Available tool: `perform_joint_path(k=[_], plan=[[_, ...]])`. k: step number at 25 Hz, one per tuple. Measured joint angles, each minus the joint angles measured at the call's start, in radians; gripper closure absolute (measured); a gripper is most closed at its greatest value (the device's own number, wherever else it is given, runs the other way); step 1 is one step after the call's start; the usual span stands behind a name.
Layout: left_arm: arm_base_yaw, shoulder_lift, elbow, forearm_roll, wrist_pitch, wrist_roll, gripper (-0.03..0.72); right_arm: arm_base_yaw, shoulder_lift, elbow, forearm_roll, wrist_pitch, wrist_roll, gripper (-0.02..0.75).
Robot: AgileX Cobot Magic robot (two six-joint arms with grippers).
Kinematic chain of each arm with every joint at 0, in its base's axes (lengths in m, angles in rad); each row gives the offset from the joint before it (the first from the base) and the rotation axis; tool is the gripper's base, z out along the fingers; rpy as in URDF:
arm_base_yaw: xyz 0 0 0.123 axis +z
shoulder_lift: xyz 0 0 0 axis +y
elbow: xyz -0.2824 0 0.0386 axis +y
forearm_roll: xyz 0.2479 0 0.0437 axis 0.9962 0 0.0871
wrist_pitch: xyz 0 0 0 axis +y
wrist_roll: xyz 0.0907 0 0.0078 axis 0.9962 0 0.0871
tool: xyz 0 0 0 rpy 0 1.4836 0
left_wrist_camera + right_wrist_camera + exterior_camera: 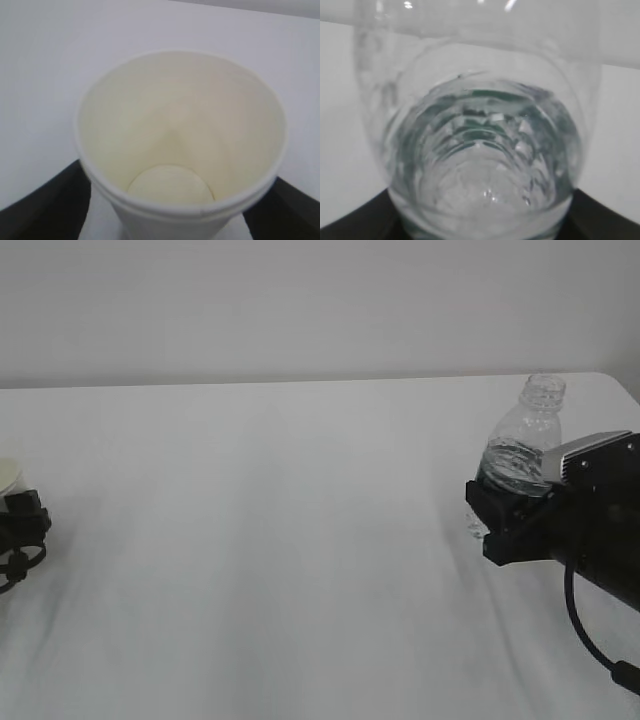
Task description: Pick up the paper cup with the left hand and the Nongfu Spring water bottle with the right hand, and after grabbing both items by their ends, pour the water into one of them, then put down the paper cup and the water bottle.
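The paper cup point(8, 475) is cut by the exterior view's left edge, only a sliver of rim showing above the left hand point(22, 525), itself mostly out of frame. In the left wrist view the cup's point(180, 150) base falls below the bottom edge, and the dark fingers point(40, 205) beside it are blurred corners, contact unclear. The right hand point(505, 520) hides the Nongfu Spring water bottle's point(525, 445) lower body and label. Close to the right wrist camera, the bottle's point(480, 150) neck and sides run off-frame, and the water point(485, 145) level is hard to tell.

Matt paper cup point(180, 150), glossy ribbed plastic bottle point(480, 150)
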Motion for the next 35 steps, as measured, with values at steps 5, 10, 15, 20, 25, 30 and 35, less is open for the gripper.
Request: perform_joint_path(k=[5,10,15,20,25,30,35], plan=[[0.008,0.021,-0.02,0.019,0.0,0.001,0.006,0.0,0.0,0.0,0.003,0.0,0.0,0.311],[0.008,0.051,-0.027,0.024,0.0,0.001,0.009,0.0,0.0,0.0,0.002,0.0,0.0,0.311],[0.008,0.058,-0.027,0.025,0.0,0.001,0.016,0.0,0.0,0.0,0.002,0.0,0.0,0.311],[0.012,0.059,-0.044,0.025,0.0,0.001,0.021,0.0,0.0,0.0,0.002,0.0,0.0,0.311],[0.015,0.068,-0.058,0.027,0.0,0.001,0.025,0.0,0.0,0.0,0.002,0.0,0.0,0.311],[0.015,0.074,-0.068,0.028,0.0,0.002,0.032,0.0,0.0,0.0,0.002,0.0,0.0,0.311],[0.015,0.074,-0.075,0.032,0.0,0.002,0.039,0.0,0.0,0.0,0.002,0.0,0.0,0.311]])
